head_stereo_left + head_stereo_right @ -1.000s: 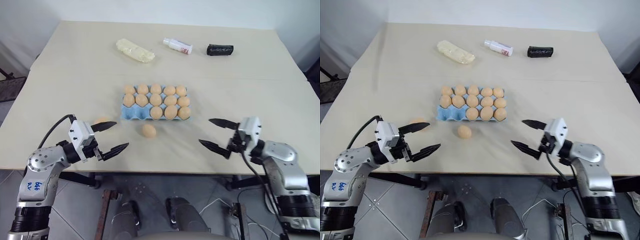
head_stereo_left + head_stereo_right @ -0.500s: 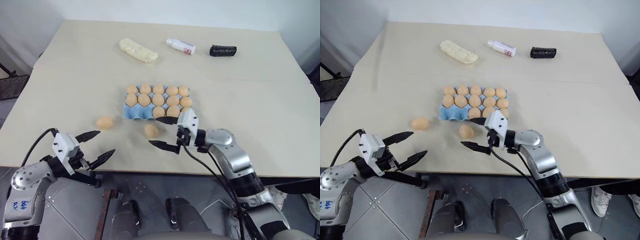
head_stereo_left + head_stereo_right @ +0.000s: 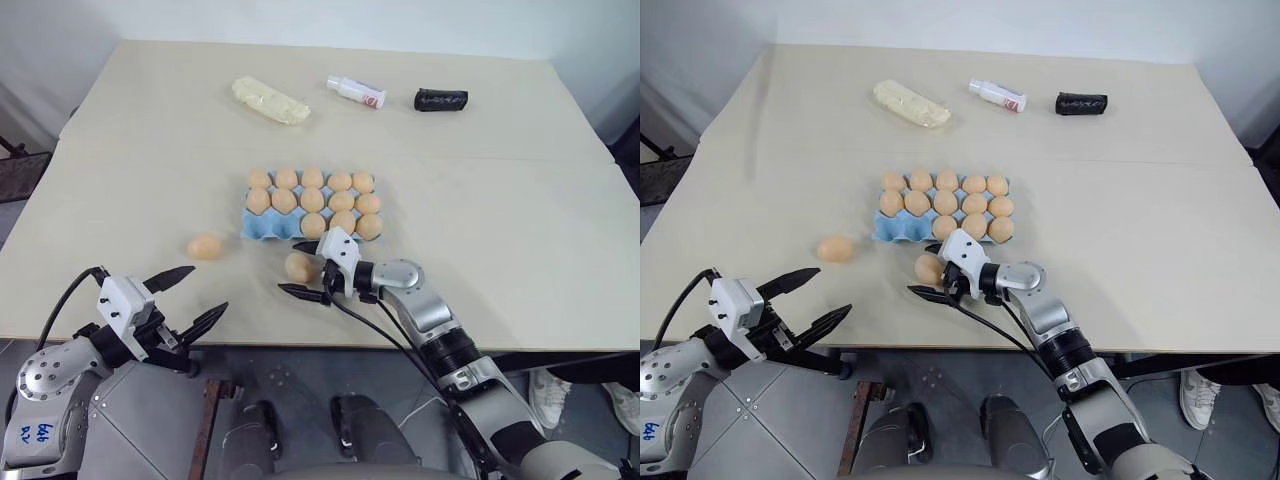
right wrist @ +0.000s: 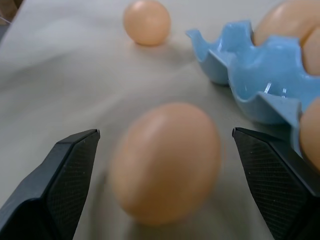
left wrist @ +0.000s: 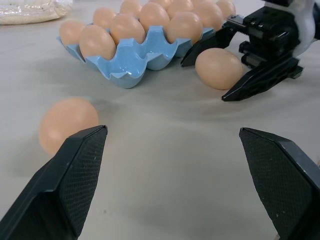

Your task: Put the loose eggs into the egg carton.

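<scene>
Broad, matte cream rectangular table (image 3: 520, 200), with bare surface along its near edge and wide open room to the right. Light-blue moulded egg carton (image 3: 262, 226), scalloped cups, glossy in the two empty near-left cups, otherwise filled with smooth tan eggs, set mid-table. Pale yellow lumpy oblong packet (image 3: 269, 100), small white bottle with red label (image 3: 356, 91) and small black rectangular pouch (image 3: 440, 99), spaced along the far edge. Right gripper (image 3: 303, 268), black tapered textured fingers standing wide apart on either side of a loose light-brown oval egg (image 3: 299, 266) just in front of the carton, not closed on it. Left gripper (image 3: 193, 296), fingers spread wide and holding nothing, over the near left table edge. Second loose egg (image 3: 204, 246) lies left of the carton, apart from it.
</scene>
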You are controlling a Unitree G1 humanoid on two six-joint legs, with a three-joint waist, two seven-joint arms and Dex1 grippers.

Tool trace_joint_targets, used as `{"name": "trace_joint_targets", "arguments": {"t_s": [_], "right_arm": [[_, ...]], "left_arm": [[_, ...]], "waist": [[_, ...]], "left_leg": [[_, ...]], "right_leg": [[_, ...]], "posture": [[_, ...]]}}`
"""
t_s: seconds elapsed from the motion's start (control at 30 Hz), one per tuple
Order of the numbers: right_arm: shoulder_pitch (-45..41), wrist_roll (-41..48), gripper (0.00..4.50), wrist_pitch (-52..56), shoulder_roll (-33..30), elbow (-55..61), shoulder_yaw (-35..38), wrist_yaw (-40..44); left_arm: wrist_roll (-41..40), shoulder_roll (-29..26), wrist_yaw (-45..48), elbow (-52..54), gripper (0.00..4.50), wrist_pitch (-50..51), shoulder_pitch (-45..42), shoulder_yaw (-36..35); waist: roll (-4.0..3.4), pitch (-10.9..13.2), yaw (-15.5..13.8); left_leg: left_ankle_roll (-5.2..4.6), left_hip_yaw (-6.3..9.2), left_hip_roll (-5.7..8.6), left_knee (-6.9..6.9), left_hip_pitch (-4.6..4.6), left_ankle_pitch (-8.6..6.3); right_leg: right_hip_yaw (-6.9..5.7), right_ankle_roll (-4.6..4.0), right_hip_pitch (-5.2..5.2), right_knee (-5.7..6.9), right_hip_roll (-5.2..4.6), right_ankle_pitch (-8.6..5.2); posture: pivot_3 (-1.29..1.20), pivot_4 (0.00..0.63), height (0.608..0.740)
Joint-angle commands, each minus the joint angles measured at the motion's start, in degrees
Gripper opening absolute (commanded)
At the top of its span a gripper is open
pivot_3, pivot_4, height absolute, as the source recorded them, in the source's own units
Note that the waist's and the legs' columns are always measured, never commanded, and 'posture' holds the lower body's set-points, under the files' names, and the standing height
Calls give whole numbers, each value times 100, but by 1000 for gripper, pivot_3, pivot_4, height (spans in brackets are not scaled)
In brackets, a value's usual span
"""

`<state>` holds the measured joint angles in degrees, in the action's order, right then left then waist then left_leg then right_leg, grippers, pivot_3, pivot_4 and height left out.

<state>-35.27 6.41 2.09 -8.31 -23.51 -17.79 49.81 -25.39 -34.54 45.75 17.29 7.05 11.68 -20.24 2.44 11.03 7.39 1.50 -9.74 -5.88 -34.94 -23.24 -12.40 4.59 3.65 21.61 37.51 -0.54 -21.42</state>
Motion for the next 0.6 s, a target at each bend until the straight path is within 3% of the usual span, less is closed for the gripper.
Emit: {"name": "trace_joint_targets", "arguments": {"t_s": [0.03,0.1,0.3,0.6], "right_arm": [[-152,76,4286,-181,181,-54,168,-69],[-138,126,3880,-190,185,-2,179,32],[-87,242,1834,-87,72,310,183,298],[-842,482,1834,205,282,360,573,17]], "left_arm": [[-99,-8,-27,174,4500,-27,-55,-55],[-106,-31,-20,152,4500,-19,-101,-72],[-82,-44,6,87,4500,-32,-177,-86],[-33,9,-40,25,4500,-69,-281,-21]], "waist": [[0,0,34],[0,0,47],[-1,0,69],[-1,1,70]], "left_leg": [[0,1,-1,0,0,0],[1,4,-2,1,0,2],[1,3,-2,1,0,3],[4,5,-3,-1,1,5]], "right_leg": [[-1,0,0,0,1,0],[-4,0,0,1,2,0],[-4,0,0,2,4,0],[-5,1,2,9,4,0]], "posture": [[0,150,740],[0,150,740],[0,150,740],[0,150,740]]}}
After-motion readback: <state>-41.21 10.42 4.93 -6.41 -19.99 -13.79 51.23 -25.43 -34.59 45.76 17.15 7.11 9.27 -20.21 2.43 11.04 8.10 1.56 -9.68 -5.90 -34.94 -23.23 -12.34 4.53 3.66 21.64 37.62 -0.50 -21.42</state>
